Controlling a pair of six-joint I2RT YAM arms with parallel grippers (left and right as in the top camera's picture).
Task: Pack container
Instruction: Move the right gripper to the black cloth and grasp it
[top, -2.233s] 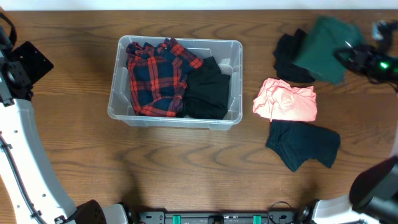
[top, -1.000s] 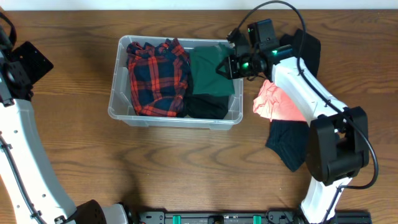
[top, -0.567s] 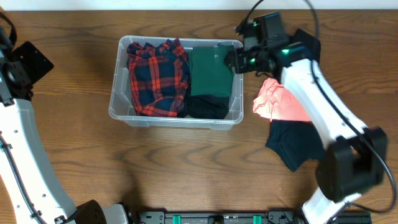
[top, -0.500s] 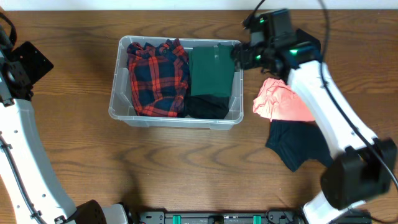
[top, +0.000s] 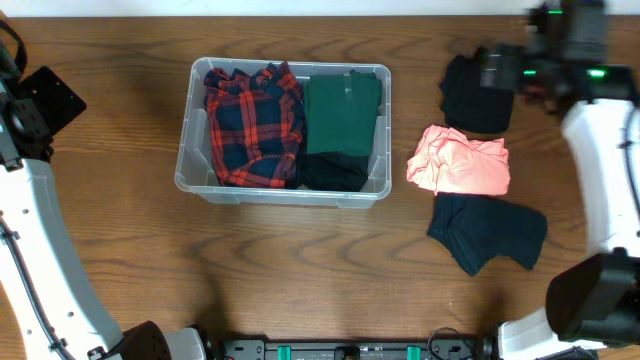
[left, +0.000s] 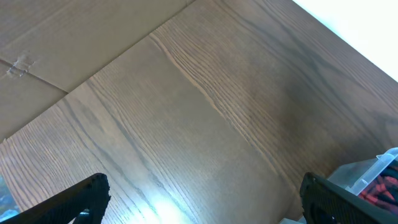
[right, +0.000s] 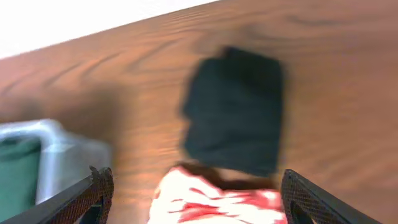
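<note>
Clear plastic rectangular bin left of centre holds three garments; black cloth, pink cloth, teal cloth lie unpacked right; I see left claw, right claw spread wide, empty.

The container stands on the table and holds three garments. A shirt fills its left half, a folded garment lies in its right half against the far wall, and a third garment lies in its near right corner, partly under the folded one. Right of the container, apart from it, three more lie in a row: the far garment level with its far wall, the middle garment touching that one, and the near garment past its near wall.
</note>
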